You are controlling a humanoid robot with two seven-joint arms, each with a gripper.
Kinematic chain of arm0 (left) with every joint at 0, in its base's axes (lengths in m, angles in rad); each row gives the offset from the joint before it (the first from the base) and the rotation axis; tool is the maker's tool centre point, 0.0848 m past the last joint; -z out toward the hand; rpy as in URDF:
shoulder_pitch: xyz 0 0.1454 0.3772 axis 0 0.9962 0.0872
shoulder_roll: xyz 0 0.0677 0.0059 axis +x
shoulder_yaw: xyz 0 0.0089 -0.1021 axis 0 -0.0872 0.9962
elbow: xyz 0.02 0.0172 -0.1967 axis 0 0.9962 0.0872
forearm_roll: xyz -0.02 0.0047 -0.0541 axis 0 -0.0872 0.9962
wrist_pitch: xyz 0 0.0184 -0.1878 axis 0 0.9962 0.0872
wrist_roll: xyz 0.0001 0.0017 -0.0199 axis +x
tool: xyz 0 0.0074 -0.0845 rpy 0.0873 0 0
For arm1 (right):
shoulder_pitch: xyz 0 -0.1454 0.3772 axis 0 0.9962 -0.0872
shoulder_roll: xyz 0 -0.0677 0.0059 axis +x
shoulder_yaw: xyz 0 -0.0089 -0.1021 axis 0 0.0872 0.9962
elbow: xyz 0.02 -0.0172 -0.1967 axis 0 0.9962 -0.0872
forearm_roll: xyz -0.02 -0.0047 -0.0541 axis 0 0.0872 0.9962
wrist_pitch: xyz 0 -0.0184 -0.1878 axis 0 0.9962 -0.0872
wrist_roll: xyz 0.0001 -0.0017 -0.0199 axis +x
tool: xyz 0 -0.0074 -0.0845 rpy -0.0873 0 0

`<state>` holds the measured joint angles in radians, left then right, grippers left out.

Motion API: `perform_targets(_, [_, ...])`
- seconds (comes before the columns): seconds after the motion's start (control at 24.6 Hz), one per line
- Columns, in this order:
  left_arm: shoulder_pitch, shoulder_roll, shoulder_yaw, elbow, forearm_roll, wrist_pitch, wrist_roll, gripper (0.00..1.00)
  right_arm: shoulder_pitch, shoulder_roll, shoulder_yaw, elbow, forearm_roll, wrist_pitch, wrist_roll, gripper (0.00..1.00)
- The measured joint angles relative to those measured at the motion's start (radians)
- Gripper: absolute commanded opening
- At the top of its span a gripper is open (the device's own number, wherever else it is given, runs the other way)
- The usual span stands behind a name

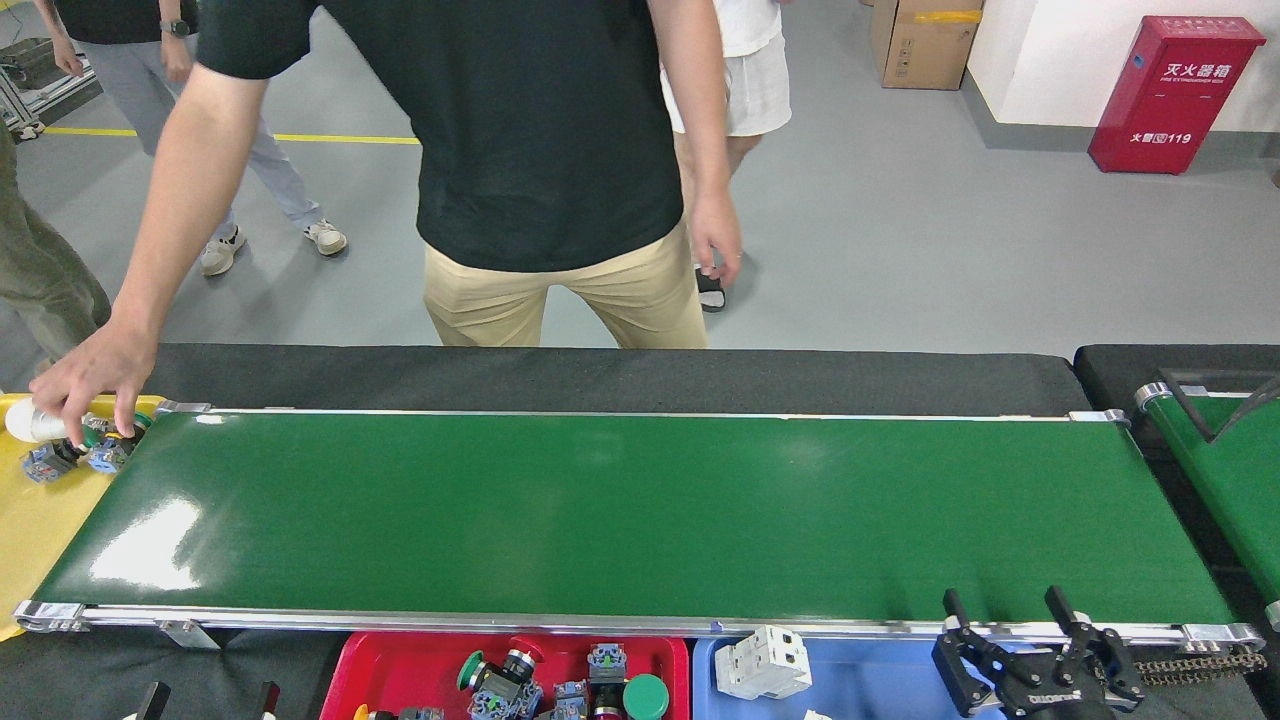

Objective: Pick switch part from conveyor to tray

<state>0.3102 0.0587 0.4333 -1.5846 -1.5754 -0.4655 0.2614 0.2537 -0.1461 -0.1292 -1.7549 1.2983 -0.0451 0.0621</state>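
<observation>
Along the glossy green conveyor belt point(640, 515) no switch part lies, so both grippers wait: right gripper point(1035, 640) jaws wide, left gripper point(205, 700) unreadable; shallow red plastic tray point(400, 665) holds switches.

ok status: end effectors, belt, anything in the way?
Right end effector open, empty, at near rail. Left end effector barely in view. Conveyor bare, red tray holds switch parts. Person's hand in yellow tray.

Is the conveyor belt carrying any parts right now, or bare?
Bare. The conveyor shows only green surface and glare; switch parts lie in the red tray and yellow tray.
</observation>
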Motion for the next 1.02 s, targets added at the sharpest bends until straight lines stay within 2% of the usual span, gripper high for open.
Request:
perform_targets(0.08, [-0.025, 0.002, 0.000, -0.016, 0.042, -0.020, -0.082, 1.00, 0.000, -0.003, -0.035, 0.000, -0.026, -0.037, 0.000, 1.00])
perform_targets(0.24, [-0.051, 0.002, -0.002, -0.038, 0.075, -0.026, -0.153, 1.00, 0.001, -0.003, -0.084, 0.000, -0.048, -0.102, 0.000, 1.00])
perform_targets(0.81, [-0.094, -0.016, -0.005, -0.043, 0.073, -0.029, -0.171, 1.00, 0.006, 0.000, -0.123, 0.000, -0.048, -0.114, -0.011, 1.00])
perform_targets(1.02, [-0.096, -0.016, -0.005, -0.034, 0.020, 0.037, -0.173, 1.00, 0.006, 0.015, -0.124, 0.000, -0.048, -0.118, -0.029, 1.00])
